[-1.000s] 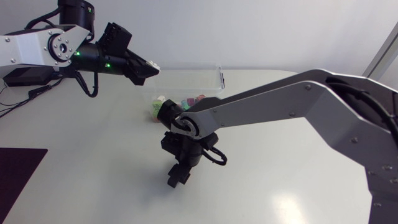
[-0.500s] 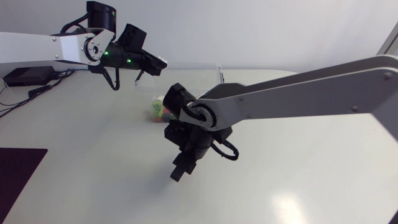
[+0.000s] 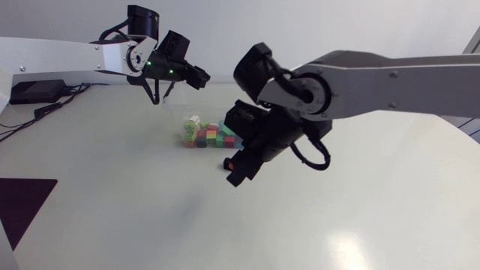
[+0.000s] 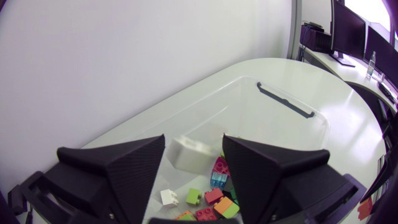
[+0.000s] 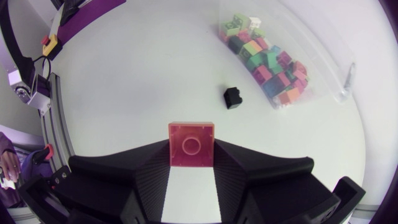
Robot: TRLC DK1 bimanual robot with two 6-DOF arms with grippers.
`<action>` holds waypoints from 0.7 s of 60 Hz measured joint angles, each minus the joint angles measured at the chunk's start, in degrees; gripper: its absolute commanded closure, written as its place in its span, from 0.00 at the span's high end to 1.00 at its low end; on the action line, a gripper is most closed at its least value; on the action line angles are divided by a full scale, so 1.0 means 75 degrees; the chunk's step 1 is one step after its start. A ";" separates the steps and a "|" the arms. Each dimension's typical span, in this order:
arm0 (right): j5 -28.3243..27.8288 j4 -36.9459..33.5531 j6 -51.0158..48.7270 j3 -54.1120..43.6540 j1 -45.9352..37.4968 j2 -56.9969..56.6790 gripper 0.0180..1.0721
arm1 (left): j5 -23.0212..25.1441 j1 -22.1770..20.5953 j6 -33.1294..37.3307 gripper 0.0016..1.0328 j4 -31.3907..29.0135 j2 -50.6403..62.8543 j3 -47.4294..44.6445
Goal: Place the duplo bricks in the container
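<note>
Right wrist view, one red brick point(image 5: 191, 144), one container point(image 5: 323, 68)

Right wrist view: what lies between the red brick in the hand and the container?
The right wrist view shows one black brick, touching neither the red brick nor the container.
</note>
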 measured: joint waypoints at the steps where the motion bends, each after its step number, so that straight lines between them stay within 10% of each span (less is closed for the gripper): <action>1: 0.0000 -0.0017 0.0000 0.0000 -0.0067 -0.0061 0.19 | -0.0003 -0.0015 0.0000 0.97 -0.0006 0.0000 0.0000; 42: -0.0189 0.0213 0.0303 0.2075 -0.1475 -0.0009 0.19 | -0.1096 -0.0446 -0.0146 0.96 -0.1527 -0.2171 -0.1614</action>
